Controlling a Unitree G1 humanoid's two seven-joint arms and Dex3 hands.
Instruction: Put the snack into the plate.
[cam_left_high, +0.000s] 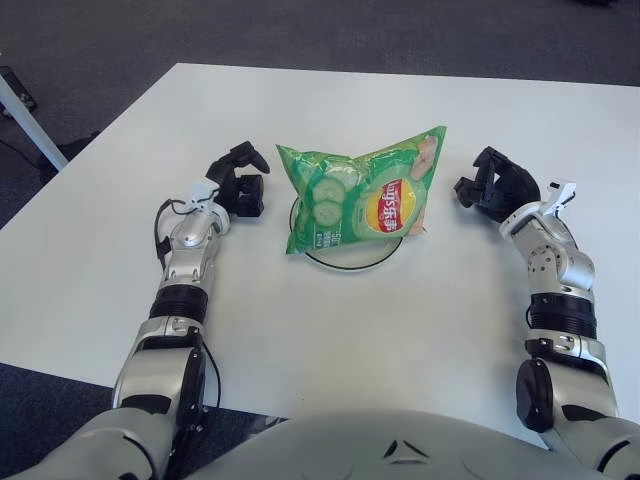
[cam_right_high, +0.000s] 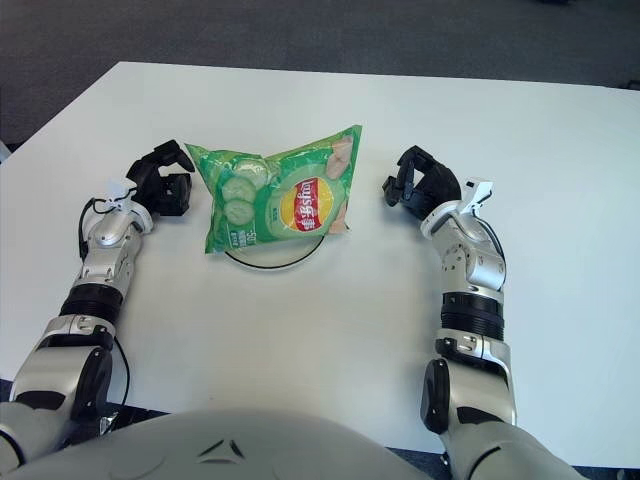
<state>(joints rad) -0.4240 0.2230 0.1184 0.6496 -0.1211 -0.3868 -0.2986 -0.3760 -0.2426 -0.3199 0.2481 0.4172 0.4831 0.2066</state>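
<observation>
Snack (cam_left_high: 362, 200) on plate (cam_left_high: 350, 262), hands flanking

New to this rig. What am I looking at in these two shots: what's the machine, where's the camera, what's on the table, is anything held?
This is a humanoid robot with two metal arms, each ending in a black three-finger hand. Both pictures come from a stereo camera on its head, looking down at a white table, so they show one scene from slightly different spots. In the middle a green snack bag lies on a white plate with a dark rim, covering most of it. The left hand shows just left of the bag and the right hand just right of it. Neither touches the bag; both hold nothing, with fingers loosely open.
</observation>
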